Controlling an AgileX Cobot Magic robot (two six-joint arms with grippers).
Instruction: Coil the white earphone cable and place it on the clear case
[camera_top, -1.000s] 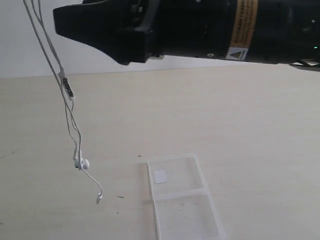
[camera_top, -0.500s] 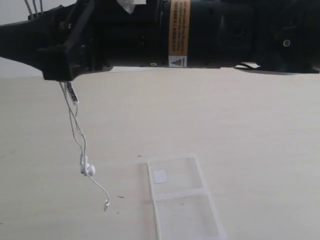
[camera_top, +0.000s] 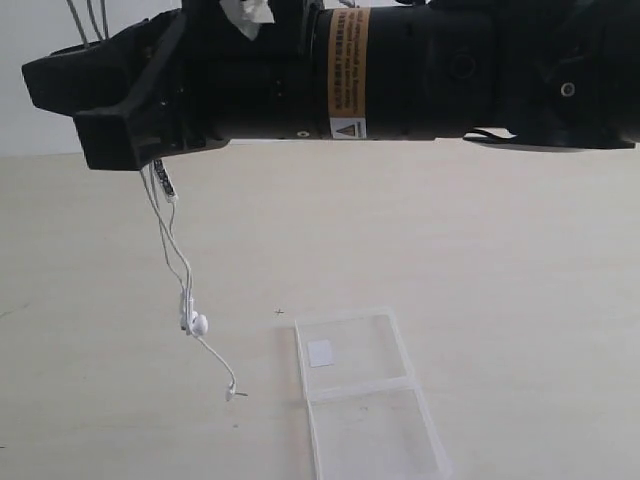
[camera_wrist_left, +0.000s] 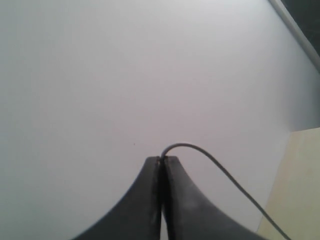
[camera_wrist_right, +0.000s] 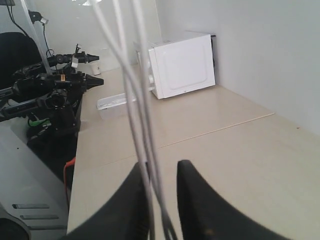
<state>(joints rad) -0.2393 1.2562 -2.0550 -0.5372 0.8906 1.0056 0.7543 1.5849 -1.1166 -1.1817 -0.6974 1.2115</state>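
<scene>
The white earphone cable (camera_top: 170, 235) hangs from above the top left of the exterior view. Its inline remote (camera_top: 165, 181) shows just below my right arm (camera_top: 330, 75), the earbuds (camera_top: 193, 322) dangle lower, and the plug (camera_top: 231, 393) sits just over the table. My left gripper (camera_wrist_left: 161, 159) is shut on the cable (camera_wrist_left: 210, 161) up high, outside the exterior view. The right gripper (camera_wrist_right: 164, 164) stands open with a narrow gap, and the cable strands (camera_wrist_right: 140, 100) run between its fingers against one finger. The clear case (camera_top: 362, 395) lies flat on the table, right of the plug.
The right arm spans the whole top of the exterior view, close to the camera. In the right wrist view a white microwave (camera_wrist_right: 180, 65) and a clear tub (camera_wrist_right: 114, 102) stand at the table's far end. Black equipment (camera_wrist_right: 52, 87) stands beyond the table edge.
My right arm has reached left across the view until its fingers straddle the hanging strands, and its jaws have narrowed. The dangling earbuds and plug have swung a little to the right.
</scene>
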